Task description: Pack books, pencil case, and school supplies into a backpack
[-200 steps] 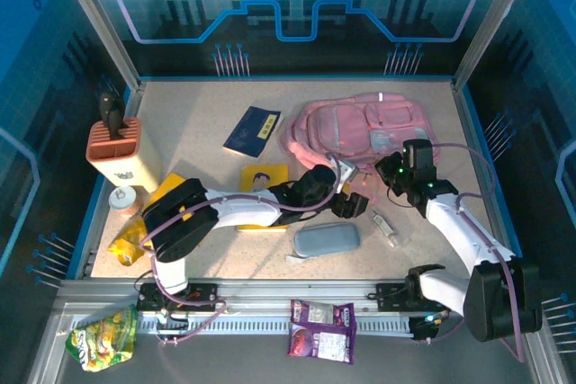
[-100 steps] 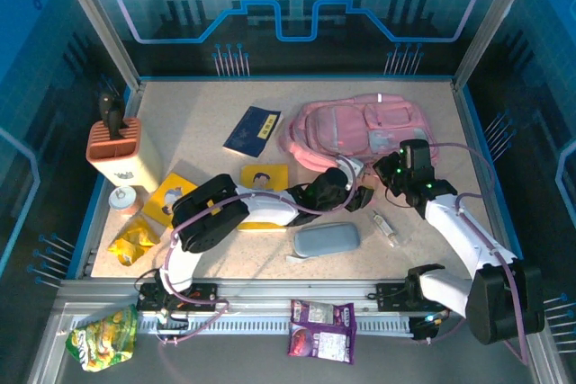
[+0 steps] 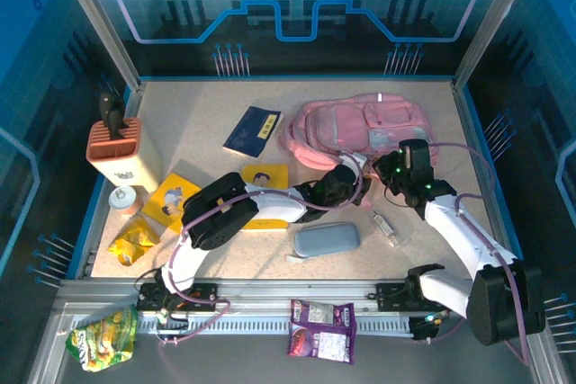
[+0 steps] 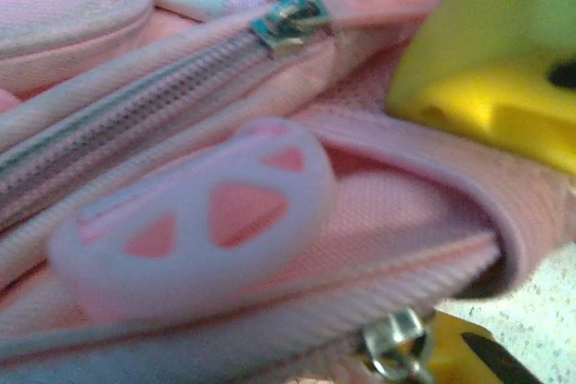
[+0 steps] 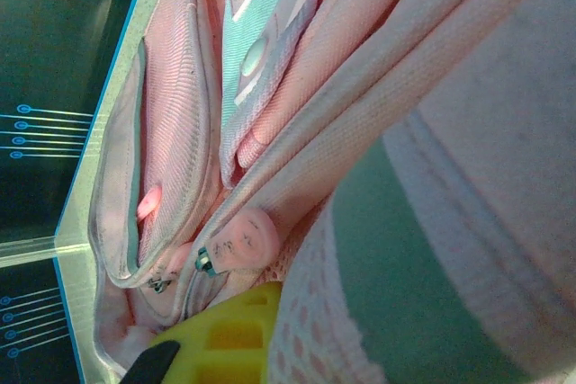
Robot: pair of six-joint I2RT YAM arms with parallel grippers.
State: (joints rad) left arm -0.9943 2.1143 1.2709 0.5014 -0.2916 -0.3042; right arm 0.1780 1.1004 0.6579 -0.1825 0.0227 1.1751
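The pink backpack [image 3: 360, 125] lies at the back right. My left gripper [image 3: 349, 173] reaches across to its near edge. In the left wrist view the backpack's zipper edge [image 4: 297, 303] lies across the jaws, with a pink rubber pull tab [image 4: 198, 222] just behind. My right gripper [image 3: 393, 172] is shut on the backpack's mesh fabric [image 5: 333, 312], and its yellow finger [image 5: 225, 339] shows beside a zipper slider. The grey-blue pencil case [image 3: 326, 240] and a small clear tube [image 3: 385, 227] lie in front. The navy book [image 3: 252, 130] and a yellow book [image 3: 264, 177] lie left of the backpack.
An orange-and-cream block holder [image 3: 115, 150] stands at the far left, with another yellow book [image 3: 171, 200] and a yellow packet [image 3: 133, 242] near it. A purple snack packet [image 3: 322, 330] and a green snack bag [image 3: 103, 337] lie on the front rail.
My left arm has stretched further right and its gripper has reached the backpack's near edge and narrowed. The right arm has held still.
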